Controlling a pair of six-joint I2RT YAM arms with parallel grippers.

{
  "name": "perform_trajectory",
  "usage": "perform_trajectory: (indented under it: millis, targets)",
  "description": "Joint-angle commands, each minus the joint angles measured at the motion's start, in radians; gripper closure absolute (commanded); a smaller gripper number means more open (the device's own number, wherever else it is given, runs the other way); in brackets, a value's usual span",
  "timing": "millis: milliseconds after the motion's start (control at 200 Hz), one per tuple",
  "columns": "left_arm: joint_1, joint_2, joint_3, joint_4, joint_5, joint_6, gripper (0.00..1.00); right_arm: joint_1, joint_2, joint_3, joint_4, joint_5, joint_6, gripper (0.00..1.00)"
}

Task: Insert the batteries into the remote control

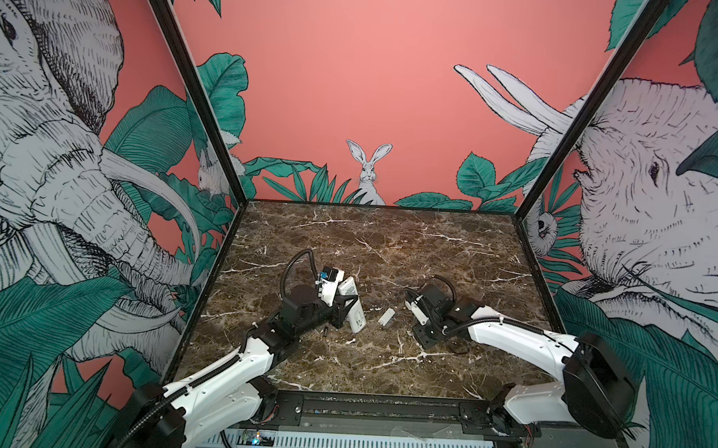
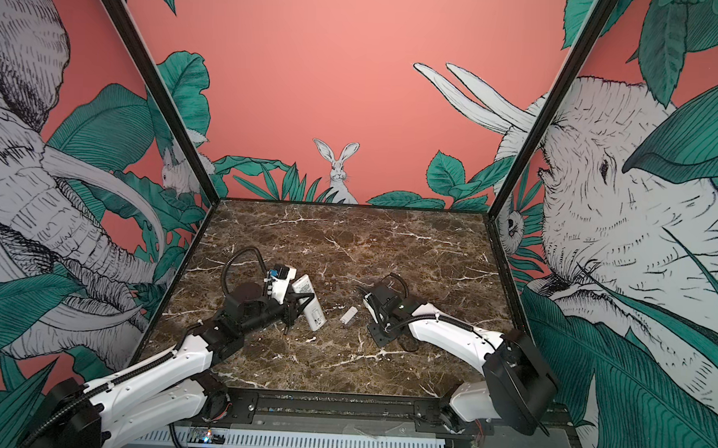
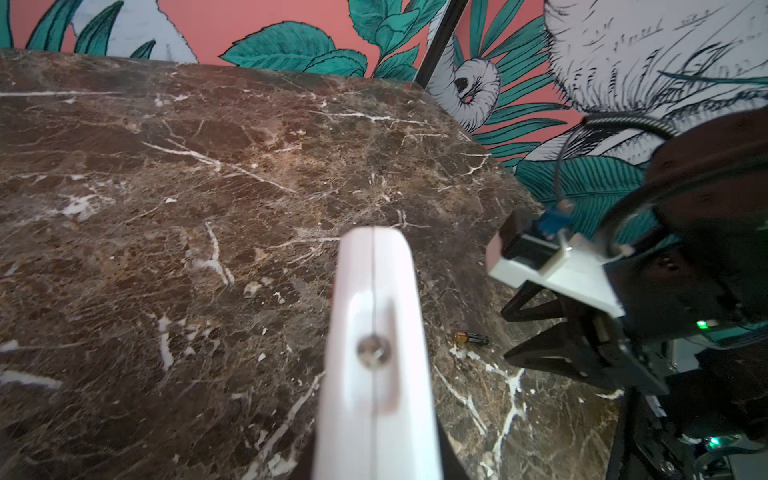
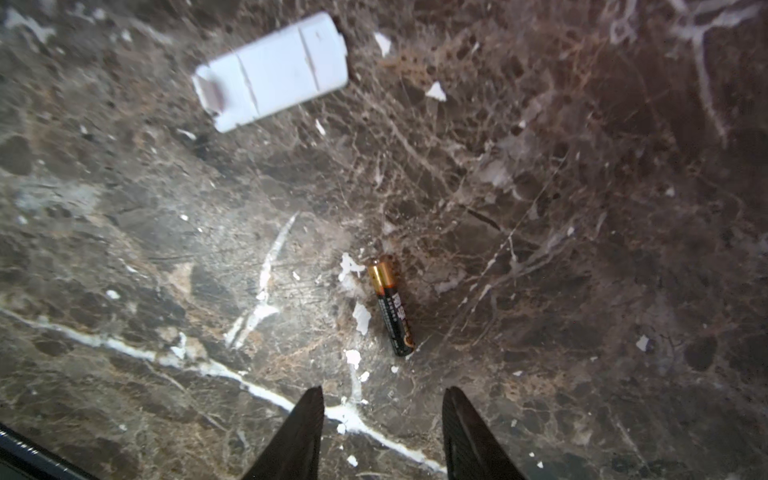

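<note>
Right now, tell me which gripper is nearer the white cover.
Right. The right gripper hangs just beside the cover, jaws open. The left gripper is farther off, shut on the remote, whose end lies between it and the cover.

You are looking into a small booth floored with a dark brown marble tabletop (image 1: 389, 243), veined in white and faintly glossy under soft, even light. Behind it you see a salmon-pink back wall (image 1: 355, 87) with a white rabbit (image 1: 368, 167) sitting among teal leaves. On your left side wall is a line-drawn elephant (image 1: 40, 136) with long tusks, and on your right side wall another elephant (image 1: 642, 183), both set among big green foliage. Black frame posts (image 1: 192, 93) mark the two back corners. Nearest you, a black rail (image 1: 382, 409) edges the marble, with a white slotted strip (image 1: 381, 444) just below it
</note>
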State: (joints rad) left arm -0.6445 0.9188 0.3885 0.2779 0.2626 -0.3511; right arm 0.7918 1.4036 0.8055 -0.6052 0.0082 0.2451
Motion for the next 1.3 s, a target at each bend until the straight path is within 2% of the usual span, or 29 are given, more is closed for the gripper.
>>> perform_trajectory:
  millis: [0,495,965,1295]
  targets:
    - [0.005,-0.029,0.036,-0.024,0.043,-0.012,1.0,-0.005,0.028,0.021,-0.034,0.025,0.017,0.53]
    - [0.005,-0.034,0.048,-0.035,0.069,-0.011,1.0,-0.005,0.086,0.046,0.003,0.009,-0.004,0.54]
    - [0.006,-0.041,0.053,-0.062,0.04,-0.004,1.0,-0.007,0.104,0.049,-0.002,0.027,-0.004,0.54]
    - [0.007,-0.035,0.053,-0.059,0.033,0.001,1.0,-0.009,0.154,0.069,0.014,-0.008,0.003,0.64]
